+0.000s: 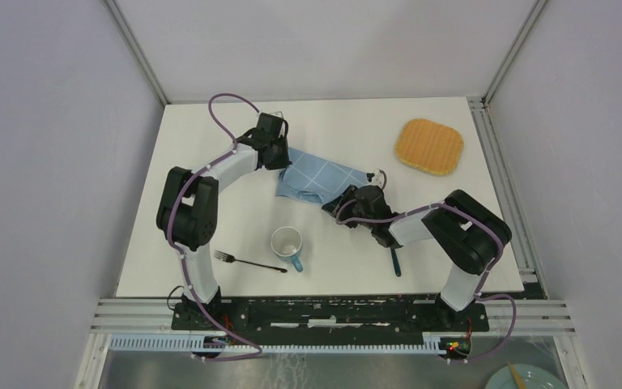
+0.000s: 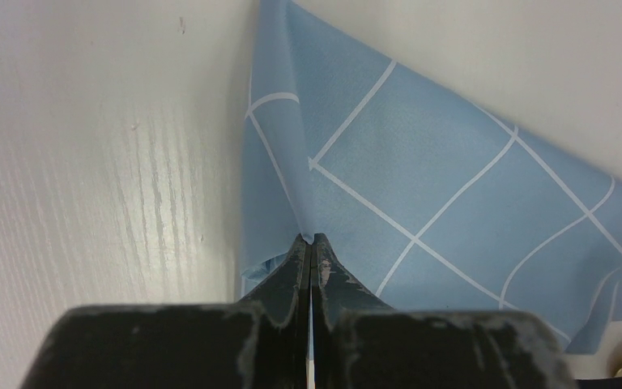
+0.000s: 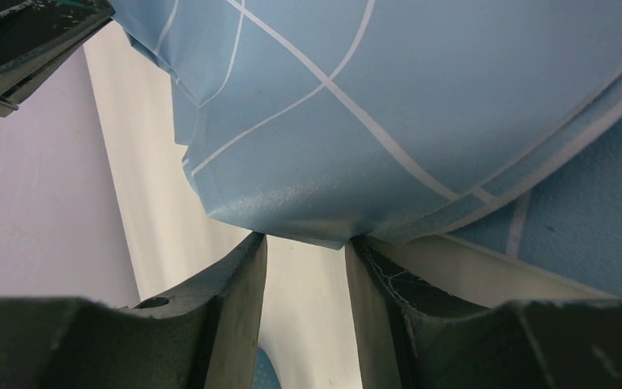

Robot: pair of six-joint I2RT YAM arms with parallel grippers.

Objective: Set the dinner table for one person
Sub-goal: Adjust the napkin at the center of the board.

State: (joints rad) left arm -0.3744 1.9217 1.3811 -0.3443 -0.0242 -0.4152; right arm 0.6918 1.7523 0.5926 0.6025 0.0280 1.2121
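White matte dinner table point(image 1: 340, 121), cloth-laying step: left gripper point(image 2: 312, 240) clamps blue checked cloth point(image 2: 429, 178), right gripper point(image 3: 306, 240) gapes beside its edge, should probably close next

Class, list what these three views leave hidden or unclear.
Top view: teal-handled utensil, head hidden under the right arm.
Top view: plate, cut off by the bottom-right corner.
Right wrist view: whether the right gripper pinches the blue cloth; its edge covers the fingertips.
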